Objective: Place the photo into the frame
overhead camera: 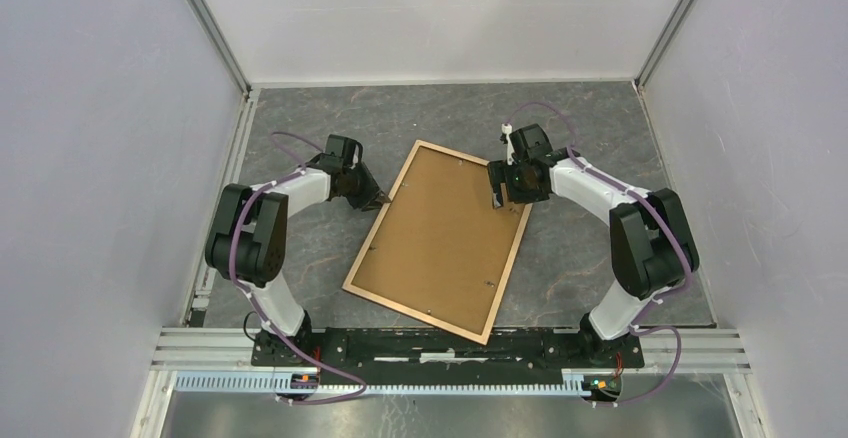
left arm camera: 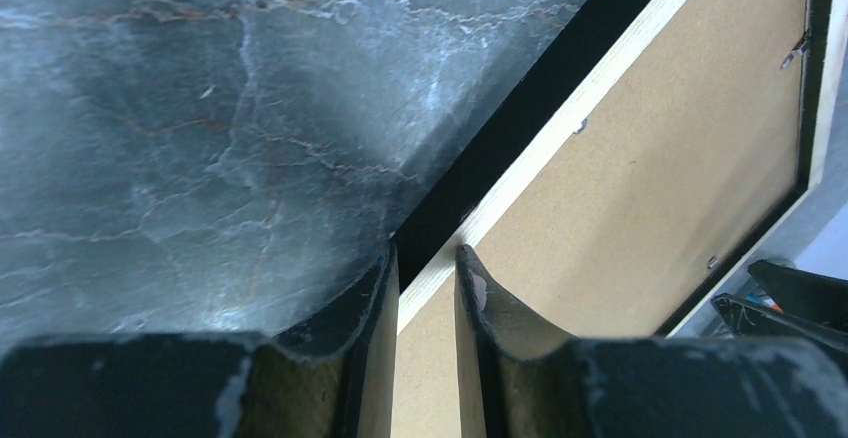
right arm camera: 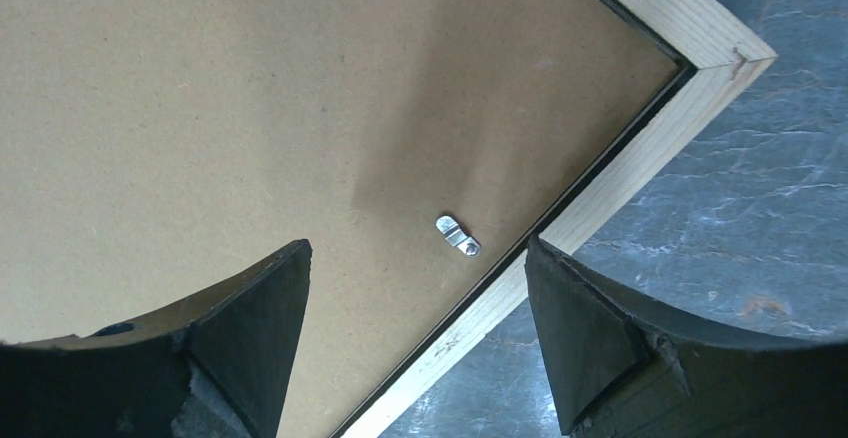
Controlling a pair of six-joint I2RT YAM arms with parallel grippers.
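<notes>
Left jaws pinch the frame (left arm camera: 530, 170) rail, right jaws gape wide over a turn clip (right arm camera: 458, 235) on the seated backing board (overhead camera: 445, 238); photo unseen, probably just clips left.

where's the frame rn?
Top view: the frame lies mid-table, back up. Jaws of the left arm pinch its left rail; those of the right arm, open, hover by its far-right corner.
</notes>
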